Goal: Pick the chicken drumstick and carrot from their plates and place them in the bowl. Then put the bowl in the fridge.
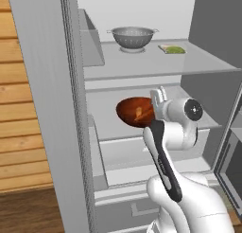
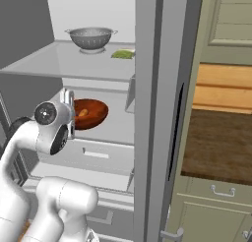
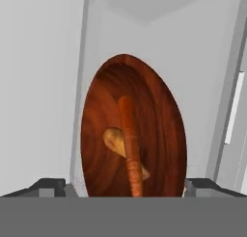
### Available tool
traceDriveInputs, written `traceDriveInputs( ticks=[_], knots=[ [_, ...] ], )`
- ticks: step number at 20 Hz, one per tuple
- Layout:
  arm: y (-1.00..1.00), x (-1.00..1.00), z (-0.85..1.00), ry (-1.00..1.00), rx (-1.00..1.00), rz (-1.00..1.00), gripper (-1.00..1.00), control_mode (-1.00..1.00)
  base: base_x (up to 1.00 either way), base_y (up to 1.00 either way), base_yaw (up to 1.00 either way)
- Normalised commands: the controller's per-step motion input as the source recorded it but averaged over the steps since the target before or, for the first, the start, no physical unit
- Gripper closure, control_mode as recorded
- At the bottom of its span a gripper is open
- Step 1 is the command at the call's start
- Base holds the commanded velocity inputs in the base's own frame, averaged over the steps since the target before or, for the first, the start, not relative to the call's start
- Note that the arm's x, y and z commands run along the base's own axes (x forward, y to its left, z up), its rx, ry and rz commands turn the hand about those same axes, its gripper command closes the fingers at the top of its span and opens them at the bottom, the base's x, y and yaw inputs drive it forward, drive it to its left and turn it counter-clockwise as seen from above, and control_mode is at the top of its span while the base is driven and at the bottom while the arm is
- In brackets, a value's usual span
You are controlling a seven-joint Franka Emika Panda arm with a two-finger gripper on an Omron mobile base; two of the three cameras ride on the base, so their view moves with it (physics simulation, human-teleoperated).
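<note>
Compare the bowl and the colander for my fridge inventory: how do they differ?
The bowl is glossy reddish-brown wood; the colander is perforated grey steel. The bowl sits on the middle shelf, the colander on the one above. The bowl holds a carrot and a drumstick. Both are round, but only the colander is upright.

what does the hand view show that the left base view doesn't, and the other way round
Hand view alone: a close look into the bowl, where the carrot lies across the chicken drumstick, with the two dark finger tips standing wide apart, one at each side of the bowl's near rim.

Left base view alone: the steel colander and a green item on the upper shelf, the arm, and the wooden wall beside the fridge.

Both: the bowl sitting on a fridge shelf with food in it, the gripper at its rim.
</note>
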Motion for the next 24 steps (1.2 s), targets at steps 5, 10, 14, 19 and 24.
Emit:
traceDriveInputs(
  ticks=[5,10,14,19,24],
  knots=[
    [0.0,-0.66,0.4,0.09,-0.1,0.0,-1.0,-1.0,0.0,0.0,0.0],
    [-0.16,-0.93,0.15,0.0,-0.06,0.05,-1.0,-1.0,0.0,0.0,0.0],
    [-0.55,-0.9,0.04,-0.21,0.0,0.07,-1.0,-1.0,0.0,0.0,0.0],
    [-0.05,-0.18,0.6,-0.38,0.0,0.0,-1.0,-1.0,0.0,0.0,0.0],
    [0.0,0.0,0.24,-0.53,0.01,0.0,-1.0,-1.0,0.0,0.0,0.0]
  ],
)
